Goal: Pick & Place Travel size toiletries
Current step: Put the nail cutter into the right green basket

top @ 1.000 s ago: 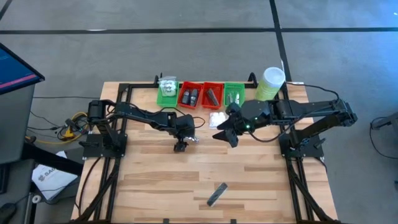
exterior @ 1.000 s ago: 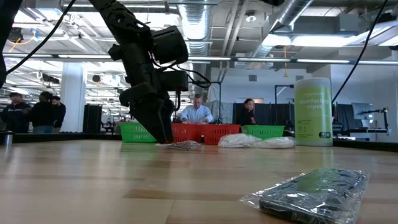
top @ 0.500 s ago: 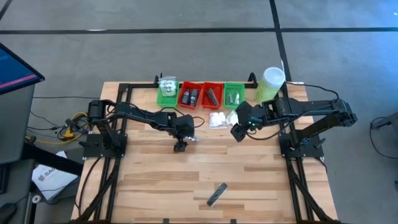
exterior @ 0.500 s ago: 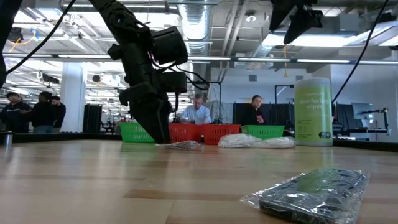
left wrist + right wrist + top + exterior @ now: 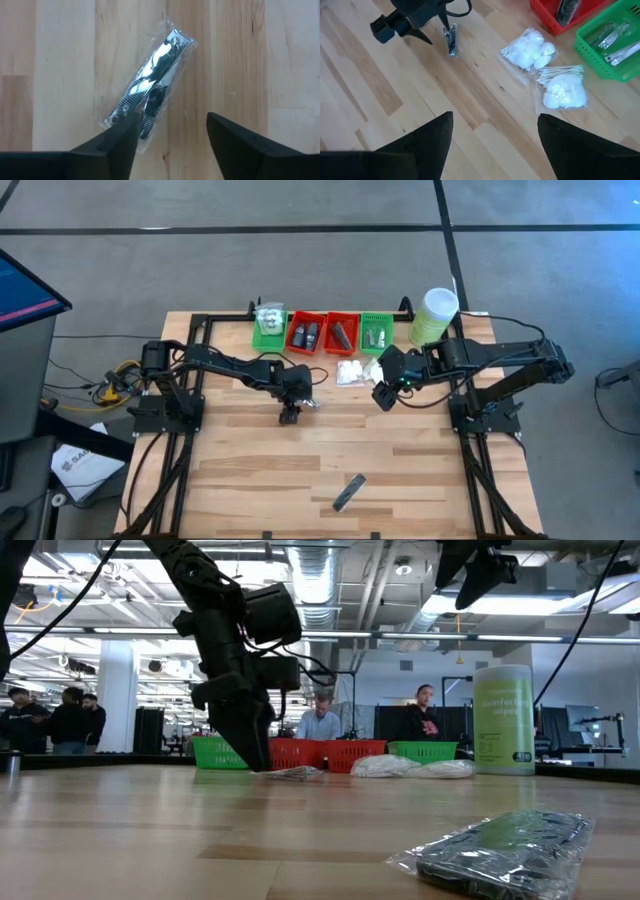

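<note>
While left gripper (image 5: 290, 416) straddles bagged silvery clipper (image 5: 150, 97), jaws apart; right gripper (image 5: 383, 396) wide above white packets (image 5: 546, 71).

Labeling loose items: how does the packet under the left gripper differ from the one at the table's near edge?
The silvery packet holds shiny metal nail clippers; the dark packet holds a flat dark grey bar. The silvery packet lies mid-table between the left gripper's open fingers; the dark packet lies alone near the front edge, far from both grippers. Both are sealed in clear plastic, flat on the wooden table.
</note>
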Available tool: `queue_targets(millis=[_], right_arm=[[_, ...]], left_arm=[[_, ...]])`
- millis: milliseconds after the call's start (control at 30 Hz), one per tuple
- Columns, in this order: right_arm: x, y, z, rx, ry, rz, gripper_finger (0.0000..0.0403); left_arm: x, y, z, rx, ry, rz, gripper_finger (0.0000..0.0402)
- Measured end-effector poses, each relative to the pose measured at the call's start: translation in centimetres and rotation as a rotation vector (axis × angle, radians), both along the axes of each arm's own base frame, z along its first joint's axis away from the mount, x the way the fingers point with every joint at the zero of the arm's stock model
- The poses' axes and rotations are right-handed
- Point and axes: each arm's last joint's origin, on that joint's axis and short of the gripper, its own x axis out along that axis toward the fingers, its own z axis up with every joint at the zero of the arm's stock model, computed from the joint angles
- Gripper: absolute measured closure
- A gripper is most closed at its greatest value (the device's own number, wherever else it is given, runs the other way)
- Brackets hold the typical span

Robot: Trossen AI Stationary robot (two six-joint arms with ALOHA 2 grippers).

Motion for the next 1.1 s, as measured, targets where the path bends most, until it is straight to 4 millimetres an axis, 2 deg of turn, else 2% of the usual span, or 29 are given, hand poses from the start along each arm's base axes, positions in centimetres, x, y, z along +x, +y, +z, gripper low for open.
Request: queue_targets(millis=[233, 433, 567, 633, 767, 867, 1100], right_arm=[[0.0, 0.0, 0.0, -0.003, 0.002, 0.006, 0.0122], [0.5, -1.2, 0.2, -0.023, -0.021, 0.084, 0.0122], [1.4, -1.9, 0.7, 0.003, -0.099, 0.313, 0.0122], [1.6, -2.0, 0.8, 0.034, -0.129, 0.356, 0.0122], [1.5, -1.7, 1.0, 0.041, -0.143, 0.323, 0.0122], [1.9, -1.0, 1.0, -0.007, -0.228, 0.276, 0.0122], [2.8, 0.8, -0.4, 0.053, -0.617, 0.244, 0.0122]], left_arm=[[-0.1, -0.7, 0.3, 0.006, 0.007, -0.028, 0.0242], [-0.2, -1.7, 2.1, 0.139, -0.054, -0.108, 0.0252], [0.1, -1.5, 2.9, 0.185, -0.114, -0.160, 0.0233], [0.0, -1.3, 3.1, 0.185, -0.120, -0.166, 0.0219], [0.0, -1.0, 2.4, 0.169, -0.099, -0.165, 0.0184], [0.0, -1.0, 2.1, 0.167, -0.090, -0.166, 0.0157], [0.3, -0.7, 1.2, 0.179, -0.080, -0.159, 0.0116]])
